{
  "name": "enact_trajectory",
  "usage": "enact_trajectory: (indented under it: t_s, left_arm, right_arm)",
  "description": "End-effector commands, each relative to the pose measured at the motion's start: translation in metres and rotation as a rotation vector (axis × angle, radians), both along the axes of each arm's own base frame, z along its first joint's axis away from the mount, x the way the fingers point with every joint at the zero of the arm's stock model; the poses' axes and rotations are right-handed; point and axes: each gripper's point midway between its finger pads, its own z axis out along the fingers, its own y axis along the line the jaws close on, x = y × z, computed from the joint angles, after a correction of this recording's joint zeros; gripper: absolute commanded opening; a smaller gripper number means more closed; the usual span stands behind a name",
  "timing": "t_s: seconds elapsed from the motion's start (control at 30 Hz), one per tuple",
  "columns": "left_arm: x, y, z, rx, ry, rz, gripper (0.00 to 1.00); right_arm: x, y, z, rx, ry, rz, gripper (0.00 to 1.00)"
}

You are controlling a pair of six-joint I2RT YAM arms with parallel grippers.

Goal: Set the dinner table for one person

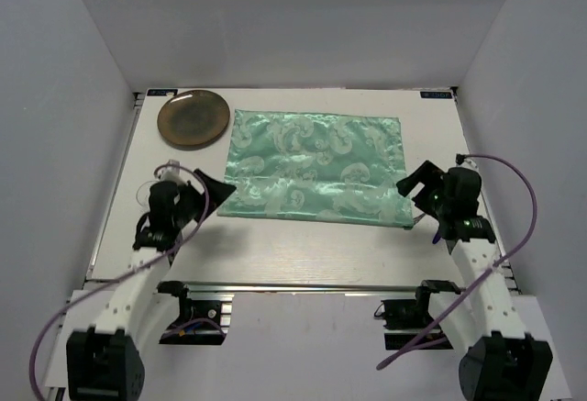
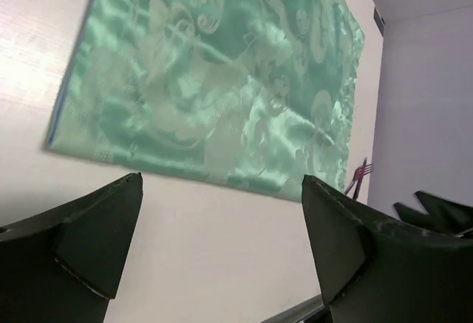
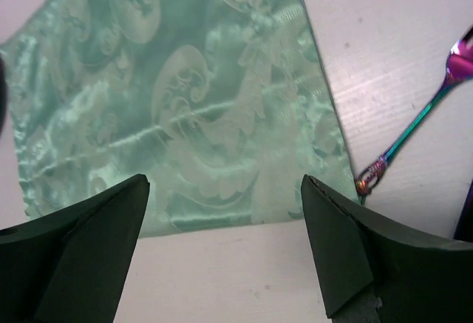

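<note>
From above, the dinner table (image 1: 275, 254) is a white top carrying a green patterned placemat (image 1: 316, 167) near its middle, lying slightly askew. A brown plate (image 1: 193, 118) sits just beyond the placemat's far left corner, apart from it. The left gripper (image 1: 209, 194) hangs at the placemat's near left corner and the right gripper (image 1: 415, 190) at its near right corner, both spread wide and empty. In the left wrist view the jaws stand far apart over bare table, just short of the placemat's near edge, with nothing between them. The right wrist view shows the same wide, empty spread over the near right corner, and an iridescent fork (image 3: 414, 127) whose handle end lies against that corner. The cloth seems placed, so the plate likely comes next. The left arm is nearer to it and should take the rim squarely, lift clear of the cloth, and lower it flat onto the placemat's centre without dragging the fabric.
</note>
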Motion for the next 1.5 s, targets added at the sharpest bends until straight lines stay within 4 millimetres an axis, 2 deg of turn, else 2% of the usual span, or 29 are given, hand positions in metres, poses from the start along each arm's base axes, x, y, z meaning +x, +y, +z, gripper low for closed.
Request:
enact_trajectory:
  t_s: [0.0, 0.03, 0.1, 0.13, 0.2, 0.23, 0.3, 0.33, 0.37, 0.4, 0.43, 0.47, 0.5, 0.57, 0.6, 0.67, 0.7, 0.77, 0.83, 0.87, 0.93, 0.97, 1.0, 1.03, 1.07, 1.23, 1.47]
  left_arm:
    - [-0.021, 0.017, 0.008, 0.065, -0.041, 0.067, 0.98]
    - [-0.023, 0.02, 0.022, 0.068, -0.081, 0.079, 0.98]
    - [-0.016, 0.024, 0.033, 0.077, -0.097, 0.108, 0.98]
    - [-0.005, 0.025, 0.038, 0.084, -0.071, 0.117, 0.98]
    - [0.009, 0.025, 0.033, 0.113, -0.01, 0.105, 0.98]
    - [0.028, 0.02, 0.03, 0.13, 0.051, 0.082, 0.98]
    - [0.042, 0.026, 0.017, 0.182, 0.161, 0.102, 0.98]
    - [0.064, 0.029, 0.016, 0.204, 0.204, 0.122, 0.98]
    - [0.067, 0.04, 0.006, 0.252, 0.275, 0.167, 0.98]
    - [0.075, 0.043, 0.006, 0.265, 0.307, 0.185, 0.98]
    - [0.081, 0.046, 0.003, 0.267, 0.339, 0.194, 0.98]
    - [0.097, 0.045, -0.001, 0.274, 0.367, 0.188, 0.98]
    - [0.104, 0.042, 0.0, 0.267, 0.374, 0.177, 0.98]
    - [0.121, 0.039, -0.003, 0.281, 0.399, 0.177, 0.98]
    - [0.126, 0.038, -0.003, 0.27, 0.407, 0.18, 0.98]
    - [0.132, 0.043, -0.01, 0.264, 0.442, 0.202, 0.98]
    - [0.138, 0.041, -0.004, 0.251, 0.429, 0.2, 0.98]
    - [0.14, 0.044, -0.001, 0.247, 0.442, 0.211, 0.98]
    - [0.145, 0.046, 0.011, 0.255, 0.423, 0.216, 0.98]
    - [0.146, 0.046, 0.015, 0.256, 0.414, 0.215, 0.98]
    - [0.144, 0.046, 0.022, 0.256, 0.391, 0.214, 0.98]
    - [0.142, 0.046, 0.023, 0.256, 0.39, 0.214, 0.98]
    - [0.142, 0.046, 0.024, 0.257, 0.385, 0.214, 0.98]
    - [0.141, 0.053, 0.026, 0.279, 0.376, 0.242, 0.98]
    - [0.141, 0.054, 0.027, 0.282, 0.374, 0.248, 0.98]
    - [0.144, 0.059, 0.029, 0.32, 0.377, 0.25, 0.98]
    - [0.147, 0.052, 0.02, 0.327, 0.38, 0.189, 0.98]
  right_arm:
    - [0.012, -0.004, 0.04, -0.018, -0.144, -0.012, 0.89]
    - [0.016, 0.001, 0.037, -0.01, -0.117, 0.016, 0.89]
    - [0.028, 0.011, 0.031, 0.011, -0.086, 0.065, 0.89]
    - [0.04, 0.012, 0.017, 0.015, -0.023, 0.07, 0.89]
    - [0.061, 0.015, 0.001, 0.014, 0.05, 0.1, 0.89]
    - [0.067, 0.026, -0.002, 0.008, 0.069, 0.134, 0.89]
    - [0.082, 0.033, -0.011, -0.013, 0.131, 0.167, 0.89]
    - [0.084, 0.035, -0.012, -0.024, 0.144, 0.177, 0.89]
    - [0.084, 0.043, -0.013, -0.026, 0.154, 0.207, 0.89]
    - [0.086, 0.049, -0.024, -0.035, 0.182, 0.232, 0.89]
    - [0.094, 0.051, -0.019, -0.054, 0.173, 0.249, 0.89]
    - [0.099, 0.048, -0.025, -0.09, 0.197, 0.23, 0.89]
    - [0.095, 0.044, -0.052, -0.119, 0.312, 0.216, 0.89]
    - [0.105, 0.042, -0.058, -0.147, 0.346, 0.209, 0.89]
    - [0.106, 0.043, -0.071, -0.15, 0.378, 0.21, 0.89]
    - [0.114, 0.046, -0.082, -0.145, 0.388, 0.217, 0.89]
    - [0.115, 0.045, -0.088, -0.146, 0.414, 0.217, 0.89]
    - [0.128, 0.043, -0.098, -0.156, 0.446, 0.215, 0.89]
    - [0.132, 0.043, -0.105, -0.161, 0.465, 0.221, 0.89]
    - [0.135, 0.038, -0.115, -0.187, 0.488, 0.206, 0.89]
    - [0.146, 0.04, -0.114, -0.189, 0.48, 0.214, 0.89]
    - [0.148, 0.038, -0.124, -0.189, 0.507, 0.213, 0.89]
    - [0.157, 0.041, -0.12, -0.189, 0.497, 0.211, 0.89]
    - [0.158, 0.042, -0.121, -0.188, 0.509, 0.211, 0.89]
    - [0.159, 0.041, -0.127, -0.187, 0.525, 0.21, 0.89]
    - [0.173, 0.038, -0.126, -0.187, 0.51, 0.177, 0.89]
    - [0.175, 0.04, -0.138, -0.154, 0.525, 0.128, 0.89]
